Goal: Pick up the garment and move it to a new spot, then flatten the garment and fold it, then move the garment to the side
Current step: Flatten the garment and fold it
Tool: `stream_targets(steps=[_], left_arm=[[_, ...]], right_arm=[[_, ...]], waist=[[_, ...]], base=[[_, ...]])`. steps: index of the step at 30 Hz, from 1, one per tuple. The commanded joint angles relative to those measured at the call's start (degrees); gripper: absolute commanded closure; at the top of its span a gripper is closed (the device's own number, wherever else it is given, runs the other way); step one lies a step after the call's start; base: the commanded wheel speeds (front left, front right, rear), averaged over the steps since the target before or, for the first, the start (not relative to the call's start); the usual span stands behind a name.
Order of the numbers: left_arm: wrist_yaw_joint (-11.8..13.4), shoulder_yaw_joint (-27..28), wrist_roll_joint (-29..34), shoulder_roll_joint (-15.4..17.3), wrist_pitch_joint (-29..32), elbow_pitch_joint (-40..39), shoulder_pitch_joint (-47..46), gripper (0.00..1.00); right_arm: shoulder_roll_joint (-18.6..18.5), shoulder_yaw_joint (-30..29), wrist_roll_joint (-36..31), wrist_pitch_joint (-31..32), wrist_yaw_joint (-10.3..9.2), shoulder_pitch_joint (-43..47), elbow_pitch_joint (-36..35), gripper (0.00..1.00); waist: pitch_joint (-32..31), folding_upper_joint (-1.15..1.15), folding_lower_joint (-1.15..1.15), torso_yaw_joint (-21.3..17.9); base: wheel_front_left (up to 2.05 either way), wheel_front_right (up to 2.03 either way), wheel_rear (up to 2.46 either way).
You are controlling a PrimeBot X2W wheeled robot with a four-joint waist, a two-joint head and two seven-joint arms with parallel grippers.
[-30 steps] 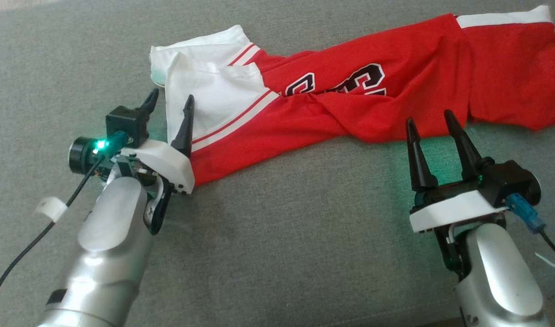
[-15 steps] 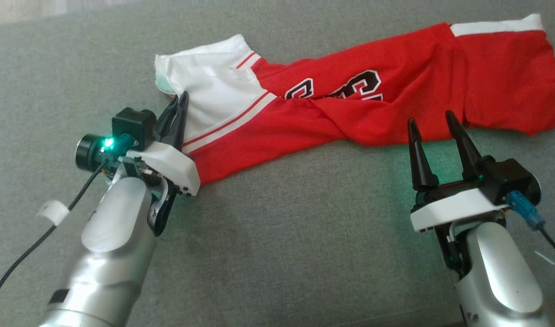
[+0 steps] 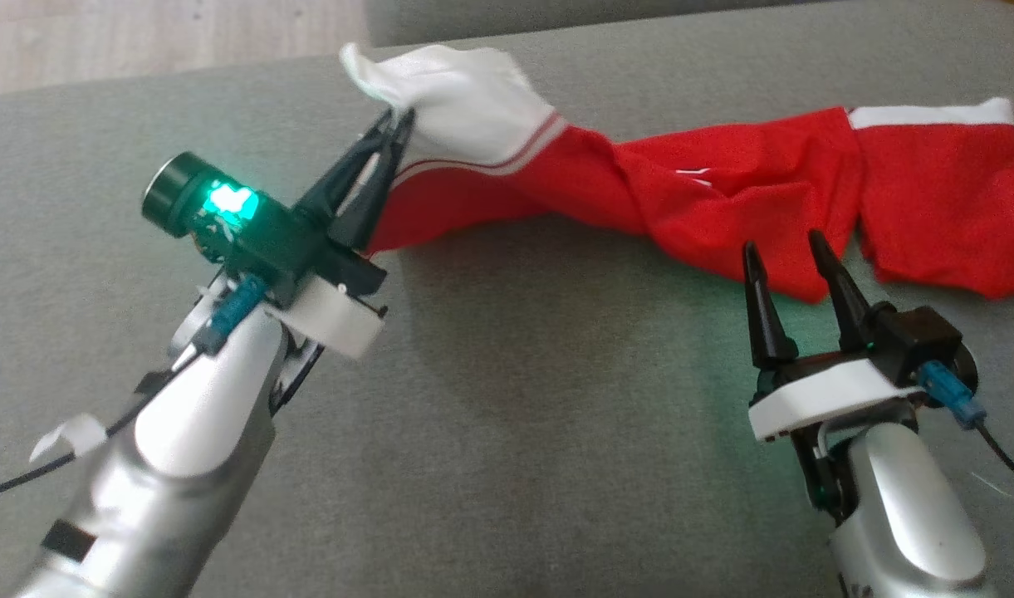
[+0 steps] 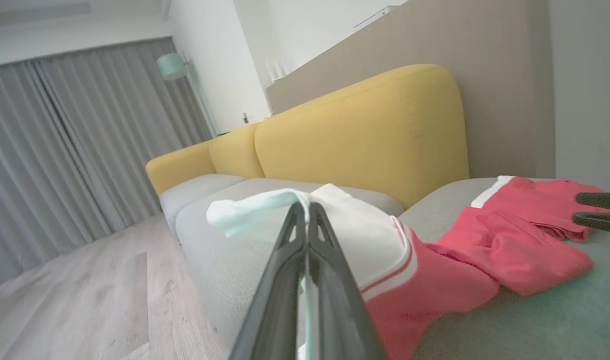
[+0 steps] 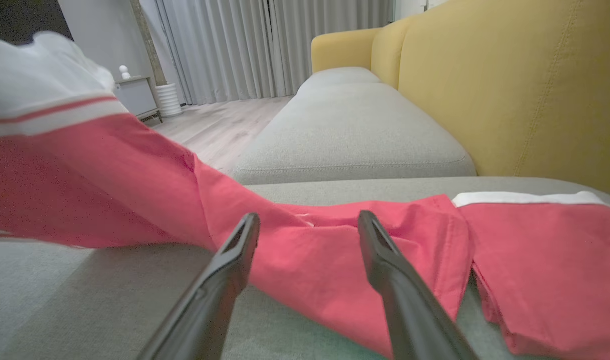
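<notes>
Red and white jersey cloth, thin and smooth-looking, with a striped band where the colours met, made up the garment (image 3: 722,183). It stretched across the grey woven sofa seat (image 3: 515,415). The white end was held up off the cushion and the red body trailed to the right, where it lay on the seat. My left gripper (image 3: 397,120) had its jaws pressed together on the white end, with a fold of pale fabric pinched between the dark tapered fingers. The right gripper (image 3: 782,241) hovered just short of the near edge of the red body, jaws apart and empty. I judged this to be the flattening step, the white end lifted to open the bunched garment out, with only one end secured. The next move, as I read it, called for the left gripper to spread the white end out and let go, while the right gripper stayed open. The middle was bunched into a rope-like twist – it would need shaking out to lie flat. The fabric looked limp and likely to sag between two holds. The yellow backrest (image 4: 364,130) behind looked firm and rounded, with a fine weave.
</notes>
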Motion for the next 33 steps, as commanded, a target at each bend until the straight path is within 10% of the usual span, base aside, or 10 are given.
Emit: stream_targets(steps=[1,18,19,20,21,33], left_arm=[[-0.13,1.48,0.59,2.86,-0.65,-2.59,-1.09,1.0],[-0.87,-38.0,13.11,27.26,-1.2,-11.02,0.84,1.0],[-0.87,-38.92,13.42,27.62,-1.2,-9.77,0.69,0.8],[-0.87,-39.06,12.73,27.68,-1.17,-8.08,0.87,0.2],[-0.72,-38.72,11.96,27.54,-1.02,-6.35,0.99,0.0],[16.99,-11.76,-16.68,17.74,-1.18,-9.28,7.78,0.0]], right_arm=[[0.48,1.22,0.33,-0.05,-0.04,-0.2,-1.39,0.0],[0.48,1.44,0.19,1.41,-0.04,0.25,2.19,0.0],[0.48,1.45,0.23,1.44,-0.04,0.29,2.33,0.0],[0.48,1.44,0.26,1.49,-0.04,0.37,2.45,0.0],[0.48,1.45,0.27,1.54,-0.04,0.43,2.54,0.0],[0.48,1.75,0.79,0.41,-0.04,1.36,0.52,0.0]], waist=[[-0.7,0.0,0.01,1.08],[-3.76,0.0,0.01,6.46],[-3.92,0.0,0.01,6.55],[-4.07,0.0,0.01,6.66],[-4.19,0.0,0.01,6.73],[-5.9,0.0,0.01,6.25]], base=[[0.0,0.0,0.0],[0.0,0.0,0.0],[0.0,0.0,0.0],[0.0,0.0,0.0],[0.0,0.0,0.0],[0.0,0.0,0.0]])
